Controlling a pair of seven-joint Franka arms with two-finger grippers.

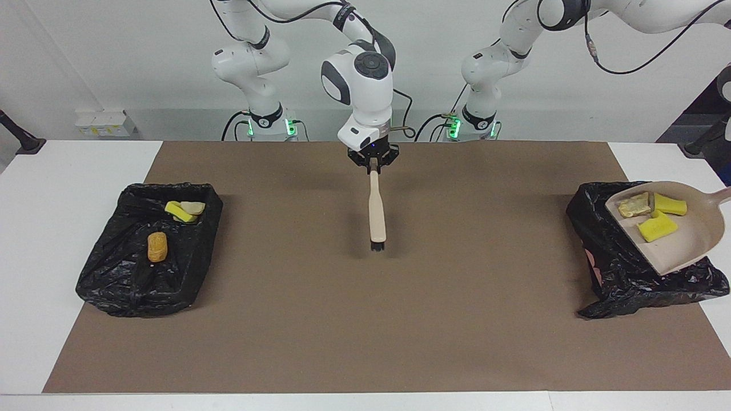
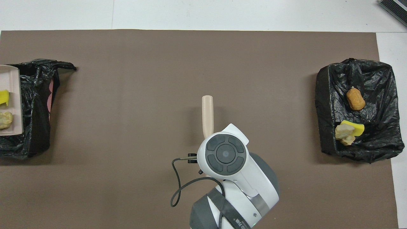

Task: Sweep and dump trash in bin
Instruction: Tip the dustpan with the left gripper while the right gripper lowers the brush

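Okay, biggest first: two black-lined bins sit on the counter, one at each end. Over the bin at the left arm's end (image 1: 622,251) hangs the beige dustpan (image 1: 685,240), carrying the trash (image 1: 657,225): yellow sponge chunks and a bready lump, light, soft, likely to slide out once you tip. Left gripper is out of frame, probably closed on the dustpan handle. Right gripper (image 1: 374,165) is clamped on the brush (image 1: 377,211) handle, over mid-counter. More scraps lie in the other bin (image 1: 148,251).
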